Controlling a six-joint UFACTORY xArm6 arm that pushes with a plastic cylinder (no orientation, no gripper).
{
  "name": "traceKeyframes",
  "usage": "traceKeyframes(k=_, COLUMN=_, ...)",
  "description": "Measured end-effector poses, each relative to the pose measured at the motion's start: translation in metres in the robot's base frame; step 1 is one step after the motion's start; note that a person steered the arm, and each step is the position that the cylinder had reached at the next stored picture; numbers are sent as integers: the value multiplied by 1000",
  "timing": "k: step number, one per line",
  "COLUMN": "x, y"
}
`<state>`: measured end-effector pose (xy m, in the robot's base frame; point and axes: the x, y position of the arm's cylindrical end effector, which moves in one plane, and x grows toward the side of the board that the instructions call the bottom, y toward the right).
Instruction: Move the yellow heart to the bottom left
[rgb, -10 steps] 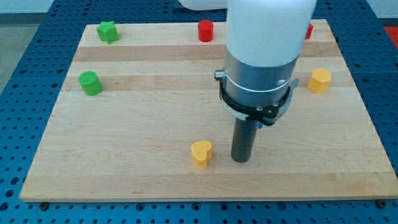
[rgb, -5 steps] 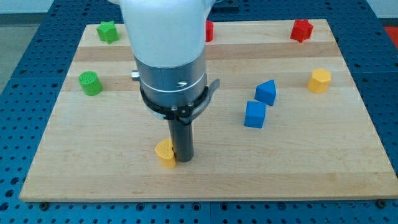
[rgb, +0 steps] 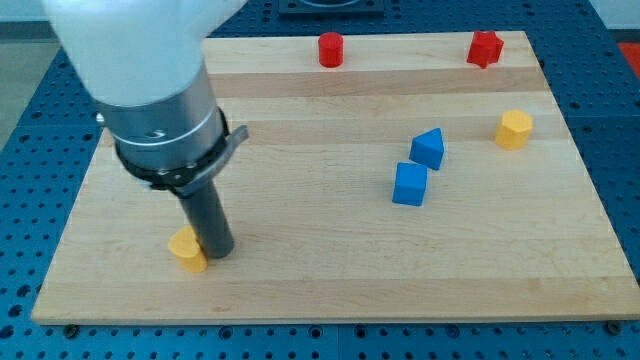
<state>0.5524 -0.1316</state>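
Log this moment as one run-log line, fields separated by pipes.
my tip touching right side of yellow heart | heart near bottom left of board | two blue blocks mid-right, untouched

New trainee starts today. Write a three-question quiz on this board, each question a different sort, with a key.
1. True or false: my tip touches the yellow heart on the heart's right in the view.
2. How many blue blocks show? A) one B) two C) three
3. Fill in: the other yellow block sits near the board's ____ edge in the view.

Key: 1 true. 2 B: blue cube and blue wedge-like block. 3 right.
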Motion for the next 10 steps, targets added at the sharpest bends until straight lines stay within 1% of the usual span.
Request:
traceKeyframes(k=2, x=0, y=-42)
traceKeyframes(k=3, x=0, y=-50)
traceKeyframes(k=4, x=2, y=-47)
traceKeyframes(k=6, x=40, y=-25)
traceKeyframes(k=7, x=43, y=-24)
traceKeyframes(k=8, x=35, y=-22)
traceKeyframes(k=10, x=29, y=-37)
